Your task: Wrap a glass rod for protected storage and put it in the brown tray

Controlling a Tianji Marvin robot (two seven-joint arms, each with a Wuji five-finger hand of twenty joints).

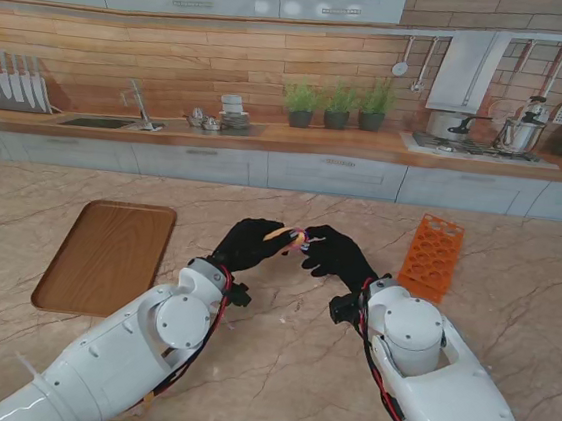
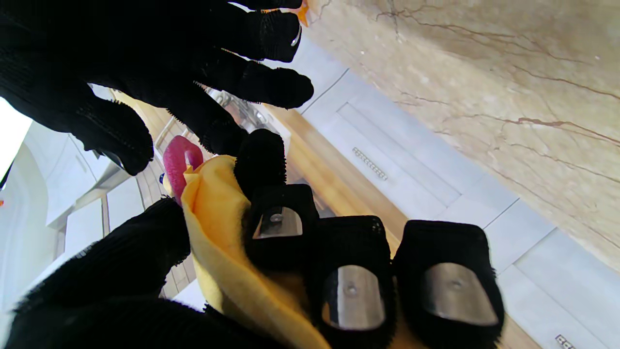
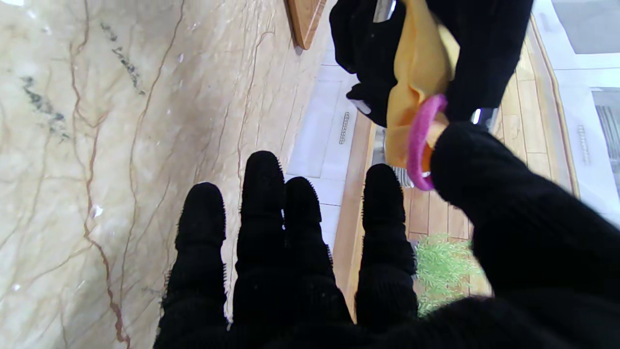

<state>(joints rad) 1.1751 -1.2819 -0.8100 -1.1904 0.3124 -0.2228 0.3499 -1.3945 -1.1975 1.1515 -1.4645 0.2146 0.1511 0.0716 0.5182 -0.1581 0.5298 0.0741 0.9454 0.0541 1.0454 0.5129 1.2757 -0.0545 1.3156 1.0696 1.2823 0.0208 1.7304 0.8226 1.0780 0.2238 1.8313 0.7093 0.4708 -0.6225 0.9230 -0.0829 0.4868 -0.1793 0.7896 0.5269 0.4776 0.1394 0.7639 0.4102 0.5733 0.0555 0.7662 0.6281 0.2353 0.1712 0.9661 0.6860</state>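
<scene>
Over the middle of the table my two black-gloved hands meet. My left hand [image 1: 249, 245] is shut on a rolled yellow cloth [image 1: 277, 233] [image 2: 218, 252] [image 3: 416, 72]; no glass rod shows, so any rod is hidden inside the roll. A pink band [image 1: 298, 238] [image 2: 179, 157] [image 3: 419, 140] rings the cloth's free end. My right hand [image 1: 334, 258] [image 3: 290, 252] has its thumb against that band, while its other fingers are straight and apart from it. The brown tray [image 1: 106, 252] lies bare to the left.
An orange tube rack [image 1: 431, 256] lies flat on the marble to the right of my right hand. The tray's corner [image 3: 305, 19] shows in the right wrist view. Beyond the table's far edge runs a kitchen counter with potted plants [image 1: 337, 104].
</scene>
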